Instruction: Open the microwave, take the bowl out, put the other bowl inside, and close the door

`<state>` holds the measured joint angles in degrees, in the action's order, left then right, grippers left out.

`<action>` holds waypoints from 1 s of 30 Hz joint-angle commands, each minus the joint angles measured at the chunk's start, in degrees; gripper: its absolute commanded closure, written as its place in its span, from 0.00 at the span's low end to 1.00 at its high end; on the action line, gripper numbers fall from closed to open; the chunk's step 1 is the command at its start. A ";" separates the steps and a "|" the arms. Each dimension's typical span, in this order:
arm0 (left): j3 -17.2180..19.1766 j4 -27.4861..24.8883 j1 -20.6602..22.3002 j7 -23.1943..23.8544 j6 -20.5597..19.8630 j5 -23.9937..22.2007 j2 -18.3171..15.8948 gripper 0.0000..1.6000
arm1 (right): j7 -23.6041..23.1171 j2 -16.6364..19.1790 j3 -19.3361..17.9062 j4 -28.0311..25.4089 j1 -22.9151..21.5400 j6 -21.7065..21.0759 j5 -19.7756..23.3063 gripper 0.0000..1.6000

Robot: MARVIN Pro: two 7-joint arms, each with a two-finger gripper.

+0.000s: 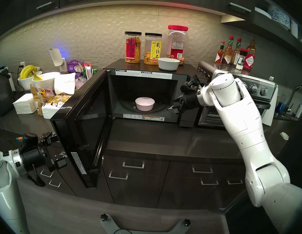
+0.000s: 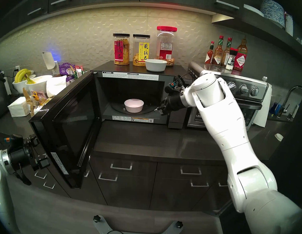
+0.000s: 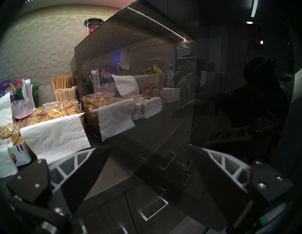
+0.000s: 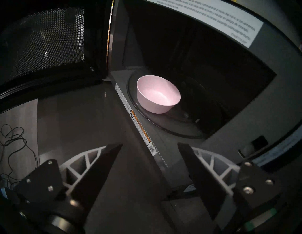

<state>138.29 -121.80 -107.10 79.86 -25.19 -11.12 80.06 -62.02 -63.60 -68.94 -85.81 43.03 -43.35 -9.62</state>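
Already the door (image 1: 80,126) stands swung wide to the left, so the opening step looks done. The white bowl (image 1: 168,63) sits on top of the microwave (image 1: 147,66), near its right front edge, just in front of the jars (image 1: 143,48), which suggests it has been taken out. The pink bowl (image 1: 144,104) rests upright on the turntable (image 4: 176,121) inside the cavity, a little left of centre and touched by nothing, so the swap appears complete too.

The right gripper (image 4: 150,147) hangs at the right edge of the cavity mouth, clear of the pink bowl; its jaws are spread apart and hold nothing. The left gripper (image 3: 147,150) waits low at the near left, just outside the door's glass, jaws likewise released and empty, the door's outer face filling its wrist view.

What seems left is only the closing: the door must be pushed round to the right until it latches. The left gripper looks well placed for that push, while the right arm would first need to be clear of the door's swing.
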 commanded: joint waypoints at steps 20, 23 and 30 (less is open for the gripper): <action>-0.12 -0.68 0.07 0.39 0.09 -0.29 -0.10 0.00 | 1.35 16.97 -10.90 -22.31 17.74 -8.91 14.25 0.00; -0.12 -0.71 0.06 0.41 0.09 -0.31 -0.10 0.00 | 2.43 18.79 -12.97 -24.94 19.95 -9.89 16.52 0.00; -0.10 -0.78 0.02 0.50 0.09 -0.37 -0.10 0.00 | 4.97 22.29 -18.79 -30.90 26.23 -11.65 22.26 0.00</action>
<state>138.29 -121.80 -107.11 79.87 -25.19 -11.11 80.06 -51.26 -45.95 -82.35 -110.76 63.31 -53.89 7.73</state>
